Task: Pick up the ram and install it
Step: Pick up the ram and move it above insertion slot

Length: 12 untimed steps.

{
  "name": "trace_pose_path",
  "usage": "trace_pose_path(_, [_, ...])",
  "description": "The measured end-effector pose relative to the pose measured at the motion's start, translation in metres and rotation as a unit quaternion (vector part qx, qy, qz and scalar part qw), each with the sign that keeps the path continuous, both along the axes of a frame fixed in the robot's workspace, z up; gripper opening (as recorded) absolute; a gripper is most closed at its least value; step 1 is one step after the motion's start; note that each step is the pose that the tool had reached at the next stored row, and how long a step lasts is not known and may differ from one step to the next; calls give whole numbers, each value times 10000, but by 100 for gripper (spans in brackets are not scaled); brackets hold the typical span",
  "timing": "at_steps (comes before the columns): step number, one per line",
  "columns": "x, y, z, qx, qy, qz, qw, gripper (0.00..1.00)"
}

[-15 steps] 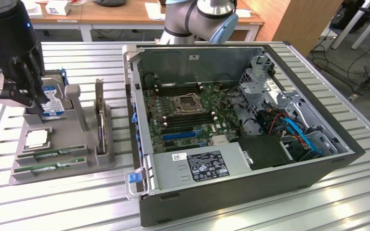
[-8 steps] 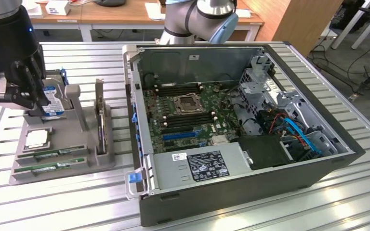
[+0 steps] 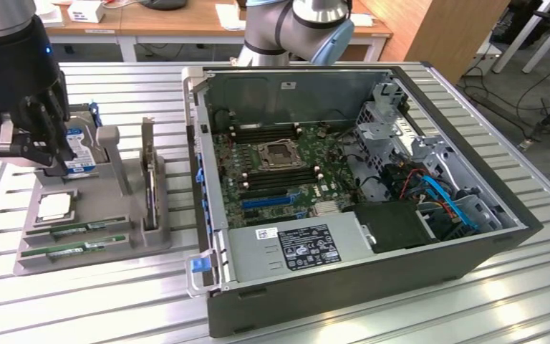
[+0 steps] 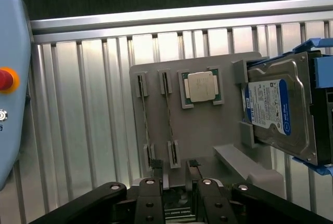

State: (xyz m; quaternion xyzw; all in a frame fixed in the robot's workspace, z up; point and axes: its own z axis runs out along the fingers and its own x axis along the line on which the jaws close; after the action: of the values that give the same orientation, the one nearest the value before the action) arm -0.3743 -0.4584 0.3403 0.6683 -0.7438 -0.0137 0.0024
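Two ram sticks, long narrow green circuit boards with black chips, lie side by side in the slots of a moulded grey plastic holder tray (image 3: pixel 134 238): the ram (image 3: pixel 89 227) nearer the tray's middle, and its twin (image 3: pixel 74 248) along the tray's front edge. Neither has been lifted. From my wrist camera I see the ram (image 4: pixel 168 110) and the twin (image 4: pixel 145 122) edge-on, as thin dark lines across the tray (image 4: pixel 208 130).

My black two-fingered gripper (image 3: pixel 38 150) hangs above the tray's far end, jaws partly open and holding nothing. In the wrist view the gripper (image 4: pixel 178 195) sits over the sticks' near ends, touching neither.

The tray also carries one square silver-capped processor (image 4: pixel 200 86), one silver hard drive with a blue label (image 4: pixel 276 109) standing on edge in blue brackets, and one dark expansion card (image 3: pixel 148 179) upright at the side nearest the computer.

To the exterior view's right stands one open black tower case (image 3: pixel 351 294), lying on its side. Inside it are the large green motherboard (image 3: pixel 275 168) and a silver power supply (image 3: pixel 299 247).

Everything rests on a table of ribbed aluminium slats (image 3: pixel 112 304). The arm's grey and pale blue base (image 3: pixel 299 25) rises behind the case. Beyond are wooden desks (image 3: pixel 160 21) and a grey floor (image 3: pixel 504 79). A pale blue housing with a red button (image 4: pixel 6 78) edges the wrist view.
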Motion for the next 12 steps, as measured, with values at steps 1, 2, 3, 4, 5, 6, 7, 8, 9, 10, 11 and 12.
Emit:
trace_pose_path(1, [0, 0, -7, 0, 0, 2, 10000, 31])
trace_pose_path(2, [0, 0, -15, 0, 0, 4, 10000, 31])
trace_pose_path(3, [0, 0, -21, 0, 0, 6, 10000, 31])
trace_pose_path(4, [0, 0, -29, 0, 0, 8, 10000, 31])
trace_pose_path(5, [0, 0, -36, 0, 0, 10, 10000, 31])
trace_pose_path(6, [0, 0, -43, 0, 0, 13, 10000, 31])
trace_pose_path(7, [0, 0, -50, 0, 0, 15, 10000, 31])
trace_pose_path(8, [0, 0, -57, 0, 0, 17, 10000, 31])
trace_pose_path(9, [0, 0, -64, 0, 0, 19, 10000, 31])
trace_pose_path(10, [0, 0, -71, 0, 0, 21, 10000, 31])
trace_pose_path(11, [0, 0, -78, 0, 0, 23, 10000, 31])
trace_pose_path(12, [0, 0, -85, 0, 0, 25, 10000, 31])
